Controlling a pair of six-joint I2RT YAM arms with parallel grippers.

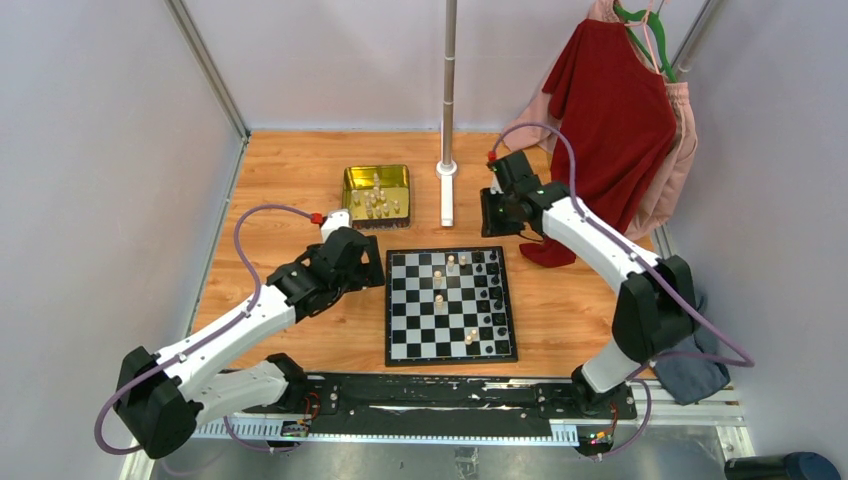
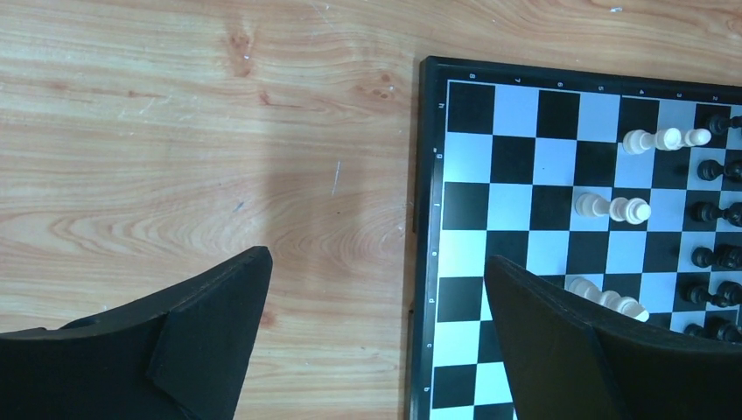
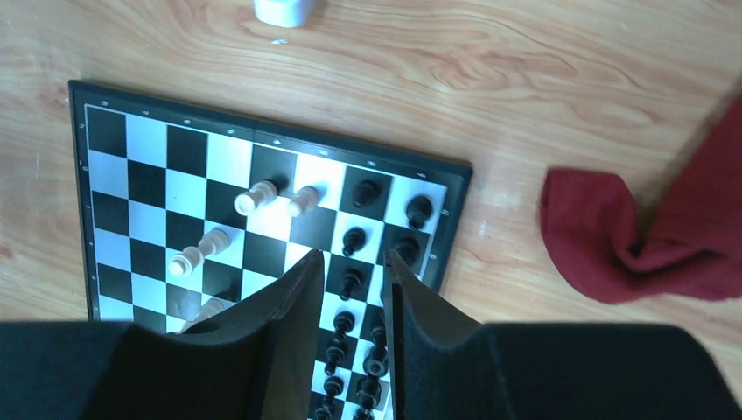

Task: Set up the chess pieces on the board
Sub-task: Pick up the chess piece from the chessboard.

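Above the wooden desk [image 1: 290, 190], the top camera takes in the whole flat black-and-white checked chessboard with its thin dark border [image 1: 425, 325], lying near the middle. A few small cream chess pieces [image 1: 439, 300] stand scattered on its squares, and small black chess pieces [image 1: 495, 290] line its right side. Only this view shows the gold rectangular metal tin [image 1: 347, 190] beyond the board's far-left corner, holding more cream pieces, as well as the metal pole [image 1: 449, 80] and the red shirt on a hanger [image 1: 610, 110]. The left claw [image 1: 375, 270] hovers at the board's left edge and the right claw [image 1: 492, 222] past its far-right corner, but from here the gap of neither can be made out. The left wrist camera shows the left claw [image 2: 376, 258] spread wide and empty, with one matte black finger [image 2: 210, 324] over bare grain and the other over the board [image 2: 516, 114]. That finger partly covers one of the cream pieces [image 2: 612, 208], and the black pieces [image 2: 709, 210] are cut off by the frame. The right wrist camera shows the right claw [image 3: 354, 255] parted by a narrow gap and pinching nothing. Its fingers hide the near part of the board [image 3: 149, 140]. Cream pieces [image 3: 254, 197], black pieces [image 3: 365, 191] and a crumpled red cloth end [image 3: 612, 227] are visible.
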